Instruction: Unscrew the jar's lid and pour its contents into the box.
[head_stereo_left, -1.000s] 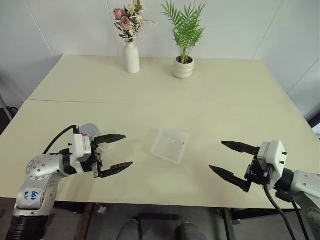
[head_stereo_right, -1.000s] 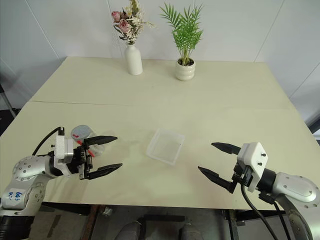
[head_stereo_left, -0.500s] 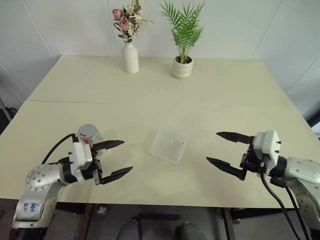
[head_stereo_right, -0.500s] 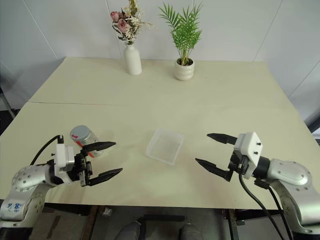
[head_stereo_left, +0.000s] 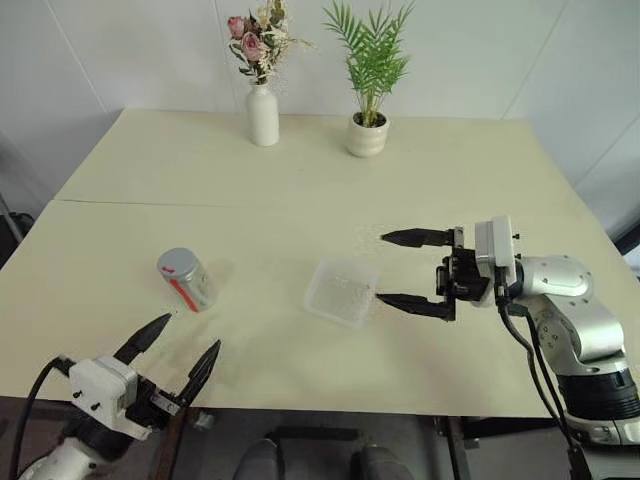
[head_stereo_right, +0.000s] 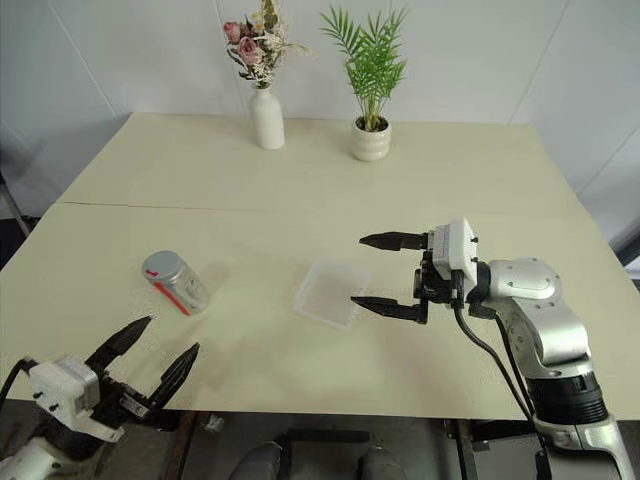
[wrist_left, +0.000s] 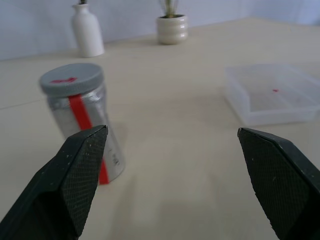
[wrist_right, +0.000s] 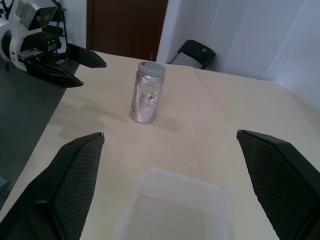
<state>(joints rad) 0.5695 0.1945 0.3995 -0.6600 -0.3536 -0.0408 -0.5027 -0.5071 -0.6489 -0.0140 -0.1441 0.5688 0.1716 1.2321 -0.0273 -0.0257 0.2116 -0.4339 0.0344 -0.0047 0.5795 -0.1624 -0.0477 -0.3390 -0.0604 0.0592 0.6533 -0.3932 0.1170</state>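
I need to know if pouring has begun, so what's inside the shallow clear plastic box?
The shallow clear plastic box shows a bare ribbed floor and one small red spot. Nothing else inside is visible; its floor is uncovered.

Cream table (head_stereo_left: 300, 190) sitting against white paneled walls (head_stereo_left: 130, 50), flower vase (head_stereo_left: 262, 114) and potted plant (head_stereo_left: 367, 135) standing at far edge, dark door (wrist_right: 125, 25) and what's probably a black chair (wrist_right: 192, 52) showing behind.

The jar (head_stereo_left: 186, 279) stands on the table (head_stereo_left: 300, 190) left of the box (head_stereo_left: 342, 292), vase (head_stereo_left: 263, 114) and plant pot (head_stereo_left: 367, 135) behind.
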